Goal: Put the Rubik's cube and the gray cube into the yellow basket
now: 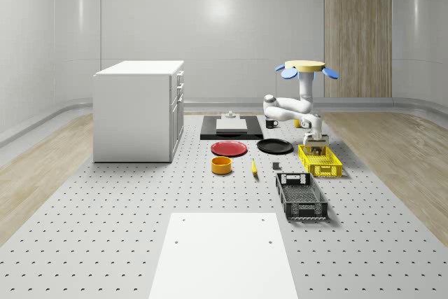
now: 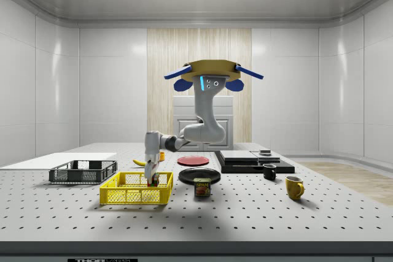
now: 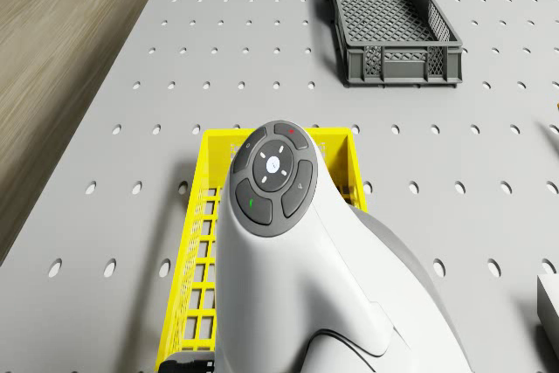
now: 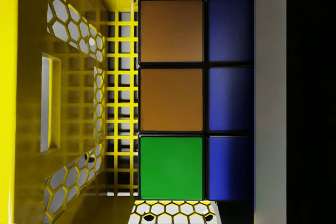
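The drone [image 1: 304, 68] hovers beside the yellow basket [image 1: 329, 169], and its arm bends down into the basket's far end. My gripper [image 1: 316, 146] is shut on the Rubik's cube [image 4: 170, 100], which hangs low inside the basket [image 4: 31, 98], just above the mesh floor. One finger [image 4: 270, 98] lies along the cube's blue side. In the side view the gripper [image 2: 151, 180] sits within the basket [image 2: 126, 196]. A small gray cube [image 1: 276, 167] rests on the table, to the whole-scene view's left of the basket. It also shows in the drone view as the gray cube [image 3: 550, 293].
A black crate [image 1: 302, 197] lies in front of the yellow basket. A black plate [image 1: 274, 146], red plate [image 1: 229, 148], orange bowl [image 1: 221, 165] and banana [image 1: 253, 167] lie to the whole-scene view's left. A can [image 2: 202, 187] and two mugs [image 2: 295, 187] stand nearby. A white cabinet [image 1: 136, 110] stands far left.
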Motion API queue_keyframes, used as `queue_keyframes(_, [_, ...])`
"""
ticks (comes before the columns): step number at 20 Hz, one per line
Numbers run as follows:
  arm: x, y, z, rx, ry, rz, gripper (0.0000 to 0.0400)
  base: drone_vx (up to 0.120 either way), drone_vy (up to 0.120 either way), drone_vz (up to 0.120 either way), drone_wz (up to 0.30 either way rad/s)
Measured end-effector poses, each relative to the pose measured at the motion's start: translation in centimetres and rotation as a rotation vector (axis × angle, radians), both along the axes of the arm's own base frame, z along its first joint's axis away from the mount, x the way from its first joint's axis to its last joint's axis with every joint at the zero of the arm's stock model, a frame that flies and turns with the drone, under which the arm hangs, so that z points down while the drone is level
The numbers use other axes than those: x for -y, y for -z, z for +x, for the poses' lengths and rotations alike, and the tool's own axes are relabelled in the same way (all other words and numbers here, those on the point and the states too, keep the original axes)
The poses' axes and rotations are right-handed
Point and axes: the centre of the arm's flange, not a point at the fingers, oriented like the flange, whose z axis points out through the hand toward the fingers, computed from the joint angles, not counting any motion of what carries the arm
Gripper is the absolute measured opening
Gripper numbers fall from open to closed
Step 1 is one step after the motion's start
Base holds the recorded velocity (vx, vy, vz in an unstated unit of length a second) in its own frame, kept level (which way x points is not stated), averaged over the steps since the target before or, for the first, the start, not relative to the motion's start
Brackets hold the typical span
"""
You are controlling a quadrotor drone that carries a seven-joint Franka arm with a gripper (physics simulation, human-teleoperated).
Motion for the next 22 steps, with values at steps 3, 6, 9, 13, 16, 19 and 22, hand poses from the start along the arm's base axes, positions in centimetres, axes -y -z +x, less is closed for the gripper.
queue_keyframes(3, [0.0,-1.3,0.0,0.000,0.000,0.000,0.0325,0.000,0.000,0.000,0.000])
queue_keyframes(6, [0.0,-2.5,0.0,0.000,0.000,0.000,0.0325,0.000,0.000,0.000,0.000])
queue_keyframes(9, [0.0,-3.1,0.0,0.000,0.000,0.000,0.0365,0.000,0.000,0.000,0.000])
queue_keyframes(13, [0.0,-2.5,0.0,0.000,0.000,0.000,0.0387,0.000,0.000,0.000,0.000])
queue_keyframes(16, [0.0,-1.5,0.0,0.000,0.000,0.000,0.0394,0.000,0.000,0.000,0.000])
queue_keyframes(19, [0.0,-0.4,0.0,0.000,0.000,0.000,0.0397,0.000,0.000,0.093,0.000])
queue_keyframes(22, [0.0,0.3,0.0,0.000,0.000,0.000,0.0399,0.000,0.000,0.120,0.000])
